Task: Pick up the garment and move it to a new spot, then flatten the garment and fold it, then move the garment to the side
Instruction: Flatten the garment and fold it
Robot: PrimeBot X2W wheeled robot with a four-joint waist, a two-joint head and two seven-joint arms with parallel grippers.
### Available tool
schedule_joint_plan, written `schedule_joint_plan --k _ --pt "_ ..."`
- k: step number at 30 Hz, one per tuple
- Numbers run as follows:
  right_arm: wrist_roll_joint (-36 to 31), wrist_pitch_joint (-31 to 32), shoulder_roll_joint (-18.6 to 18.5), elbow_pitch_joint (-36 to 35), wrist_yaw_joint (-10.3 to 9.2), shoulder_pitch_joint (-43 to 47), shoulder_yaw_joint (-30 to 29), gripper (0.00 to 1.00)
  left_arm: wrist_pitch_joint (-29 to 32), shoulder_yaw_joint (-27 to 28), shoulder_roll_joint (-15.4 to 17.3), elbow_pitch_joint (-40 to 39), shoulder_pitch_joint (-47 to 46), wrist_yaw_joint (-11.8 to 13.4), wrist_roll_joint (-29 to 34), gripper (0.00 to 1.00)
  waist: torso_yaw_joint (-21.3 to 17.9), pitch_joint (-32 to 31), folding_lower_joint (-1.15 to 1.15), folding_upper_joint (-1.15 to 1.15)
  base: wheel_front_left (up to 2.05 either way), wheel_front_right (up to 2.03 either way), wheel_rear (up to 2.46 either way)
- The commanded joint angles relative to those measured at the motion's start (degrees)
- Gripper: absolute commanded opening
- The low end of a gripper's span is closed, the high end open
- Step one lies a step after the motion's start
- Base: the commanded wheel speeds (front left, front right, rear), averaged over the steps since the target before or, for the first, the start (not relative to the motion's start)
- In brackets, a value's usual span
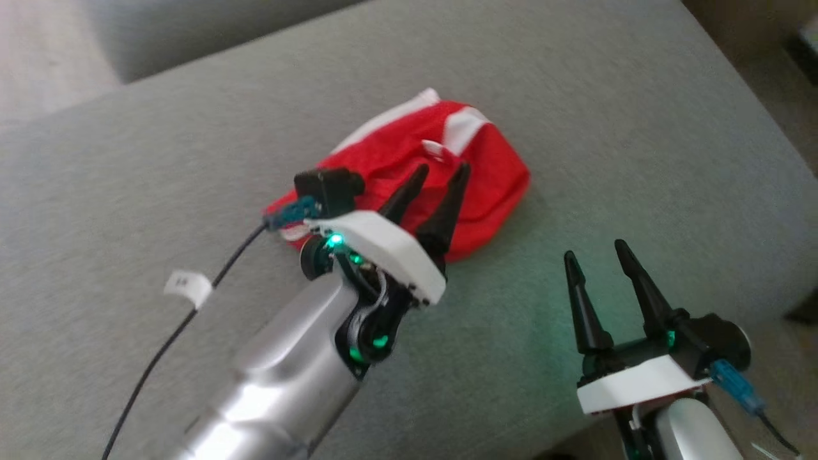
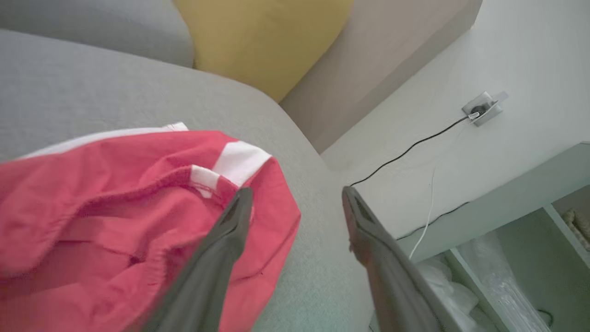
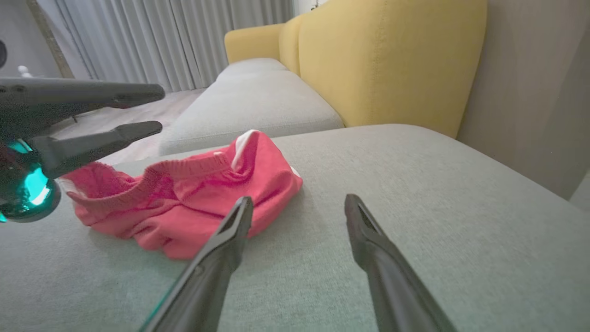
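A: Head view: our left gripper hangs over the garment's near edge, jaws spread, empty.

B: And our right gripper?

A: Spread and empty too, right of the garment, apart from it.

B: So left is nearer. The garment lies crumpled on the seat, its long axis near-left to far-right. We judge nothing blocks us.

Garment lies mid-seat on sofa, w/ left hand over its near edge (fingers apart, nothing between them). Right hand sits to the right & nearer the robot, apart from the cloth, over the seat. Back cushion rises at seat's far side; 2nd seat adjoins beyond garment. Tagged cable runs left of left arm.
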Motion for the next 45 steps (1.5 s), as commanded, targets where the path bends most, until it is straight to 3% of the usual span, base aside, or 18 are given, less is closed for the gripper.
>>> schedule_joint_plan --k 1,4,19,22,27,33,36,37,45 --pt "0.4 -0.2 -0.2 -1.7 0.39 -1.6 1.7 1.0 0.0 0.9 -0.1 -0.9 -2.9 0.4 -1.5 1.0 -3.2 2.7 -0.01 0.0 0.0 0.0 0.0" --pt "1.0 -0.2 -0.2 -1.5 0.39 -2.1 2.1 1.0 -0.3 -0.5 -0.1 3.1 -6.8 2.6 -8.5 1.0 -4.8 3.7 -0.01 0.0 0.0 0.0 0.0" --pt "1.4 -0.2 -0.2 -1.0 0.39 -4.0 4.1 1.0 -2.2 -8.1 -0.1 19.9 -18.1 10.7 -22.5 1.0 -6.6 6.8 -0.01 0.0 0.0 0.0 0.0" --pt "1.6 -0.2 -0.2 -0.9 0.39 -4.1 4.4 1.0 -1.7 -11.0 -0.1 21.7 -18.8 10.7 -24.0 1.0 -6.7 6.6 -0.01 0.0 0.0 0.0 0.0" --pt "2.2 -0.2 -0.2 -0.7 0.39 -4.0 4.6 1.0 -2.4 -15.3 -0.1 21.9 -19.7 8.1 -25.6 1.0 -7.2 5.9 -0.01 0.0 0.0 0.0 0.0" --pt "2.4 -0.2 -0.2 -0.6 0.39 -3.7 4.5 1.0 -2.6 -22.9 -0.1 22.0 -21.4 6.7 -23.4 0.99 -7.4 5.4 -0.01 0.0 0.0 0.0 0.0" --pt "2.4 -0.2 -0.2 -0.7 0.39 -3.5 3.9 1.0 -2.6 -25.9 -0.1 23.5 -22.0 5.8 -18.9 0.3 -6.9 5.4 -0.01 0.0 0.0 0.0 0.0" --pt "2.4 -0.2 -0.2 -0.7 0.39 -3.4 3.6 1.0 -2.7 -26.4 -0.1 23.6 -21.8 5.2 -17.7 0.0 -6.5 5.4 -0.01 0.0 0.0 0.0 0.0" --pt "2.1 -0.2 -0.2 -1.1 0.39 -3.4 1.2 1.0 -10.4 -27.4 -0.1 20.1 -19.2 -0.6 -5.4 0.0 -0.1 5.5 -0.01 0.0 0.0 0.0 0.0"
